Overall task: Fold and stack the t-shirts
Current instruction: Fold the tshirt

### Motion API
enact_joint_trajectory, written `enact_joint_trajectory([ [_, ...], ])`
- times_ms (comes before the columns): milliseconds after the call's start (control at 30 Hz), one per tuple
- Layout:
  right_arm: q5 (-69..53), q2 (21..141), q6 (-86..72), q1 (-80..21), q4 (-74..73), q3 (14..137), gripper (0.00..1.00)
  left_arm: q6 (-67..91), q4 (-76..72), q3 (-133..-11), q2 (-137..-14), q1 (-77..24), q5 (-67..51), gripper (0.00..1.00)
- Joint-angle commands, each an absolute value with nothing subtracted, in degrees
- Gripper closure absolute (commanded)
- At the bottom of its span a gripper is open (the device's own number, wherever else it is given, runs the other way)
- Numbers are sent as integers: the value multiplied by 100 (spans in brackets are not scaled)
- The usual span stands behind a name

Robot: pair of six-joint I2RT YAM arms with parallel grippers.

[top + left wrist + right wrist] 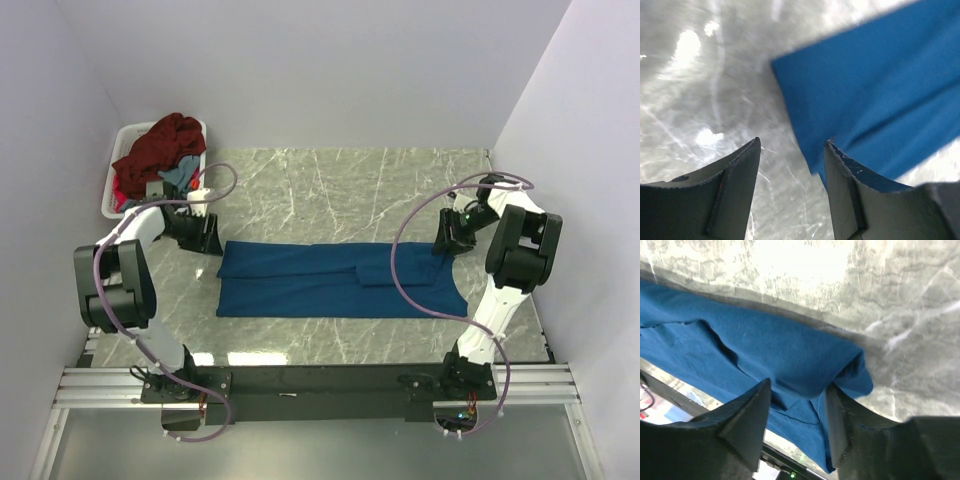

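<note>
A deep blue t-shirt (335,280) lies on the marble table as a long band folded lengthwise, with a sleeve fold near its right end. My left gripper (205,238) hovers at the shirt's far left corner. In the left wrist view that gripper (792,142) is open, with bare table between its fingers and the blue cloth (865,90) just past the right finger. My right gripper (447,240) is over the shirt's far right end. In the right wrist view it (797,385) stands open above the bunched blue cloth (765,345) and grips nothing.
A white basket (110,190) stands in the back left corner, close behind my left arm. It holds a dark maroon t-shirt (160,145) heaped over a grey-blue one (178,172). Walls close in the left, back and right sides.
</note>
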State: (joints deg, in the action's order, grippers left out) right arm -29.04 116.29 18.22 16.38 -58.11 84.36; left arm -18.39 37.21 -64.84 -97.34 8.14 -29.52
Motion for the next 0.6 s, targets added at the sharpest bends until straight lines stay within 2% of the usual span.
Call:
enact_joint_trajectory([
  [0,-3164,11768,1793,1635,-5906,8701,48,-2757,4473,-6190,-9108,923,-3980,41],
  [67,-3225,11812,1793,1635,-5933,8719,51,-3005,4736,-5995,-8931,914,-4191,42],
  [133,-3296,11847,1793,1635,-5941,8745,60,-3155,4842,-5801,-8851,923,-4271,45],
  [167,-3313,11874,1784,1626,-5959,8763,63,-3216,4878,-5766,-8868,914,-4263,49],
  [200,-3331,11891,1793,1635,-5968,8771,70,-3191,4921,-5800,-8903,905,-4254,51],
  [300,-3322,11900,1767,1635,-5985,8789,82,-3191,5097,-5941,-9087,914,-4367,54],
  [467,-3287,11918,1775,1635,-6029,8886,92,-3419,5405,-6038,-9439,914,-4281,59],
  [533,-3261,11927,1775,1635,-6047,8903,92,-3480,5362,-5959,-9527,905,-4132,59],
  [567,-3252,11935,1784,1635,-6056,8895,85,-3515,5370,-5942,-9553,905,-4105,58],
])
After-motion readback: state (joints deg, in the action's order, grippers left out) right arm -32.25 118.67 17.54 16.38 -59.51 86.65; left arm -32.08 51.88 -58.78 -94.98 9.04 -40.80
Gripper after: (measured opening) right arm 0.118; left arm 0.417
